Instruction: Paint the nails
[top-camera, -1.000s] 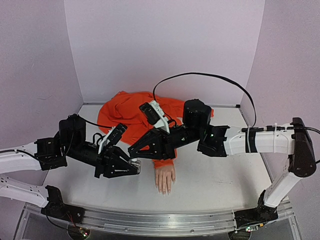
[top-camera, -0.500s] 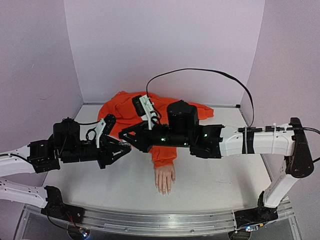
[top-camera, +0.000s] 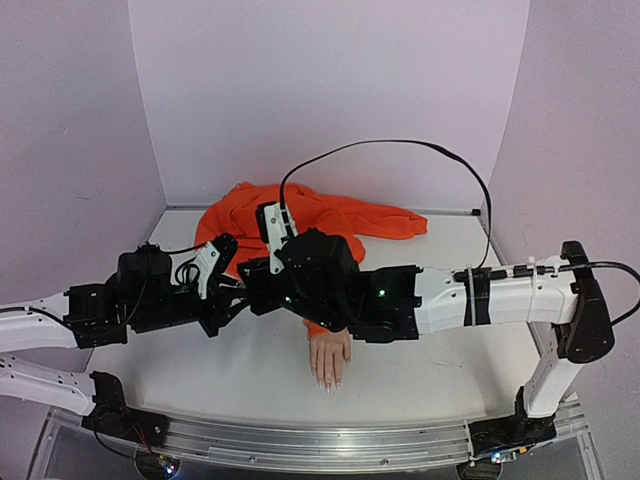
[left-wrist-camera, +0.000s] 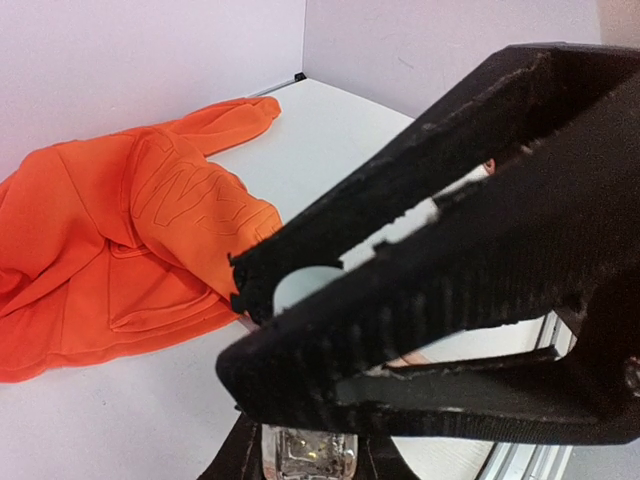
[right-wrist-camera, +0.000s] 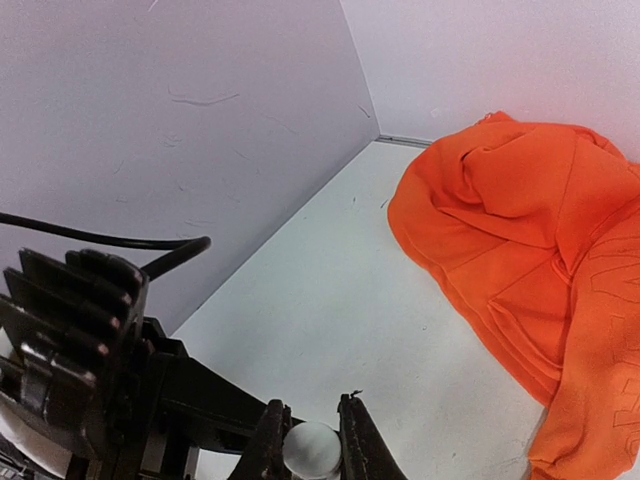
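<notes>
The mannequin hand lies palm down near the front of the table, its pale nails pointing at the near edge, apart from both grippers. Left of it and raised, my left gripper is shut on a small clear bottle. My right gripper reaches across from the right and is shut on the bottle's white cap, with its fingers on either side. In the left wrist view the right gripper's black fingers fill the frame, and the cap shows between them.
The orange sleeve belongs to a bunched orange hoodie spread over the back of the table towards the rear wall. The right arm spans the table above the mannequin's wrist. Lilac walls close in the left, back and right sides.
The left gripper has lifted the bottle up and away from the table beside the hand. The right arm has swung left, and its gripper now sits on the cap.
</notes>
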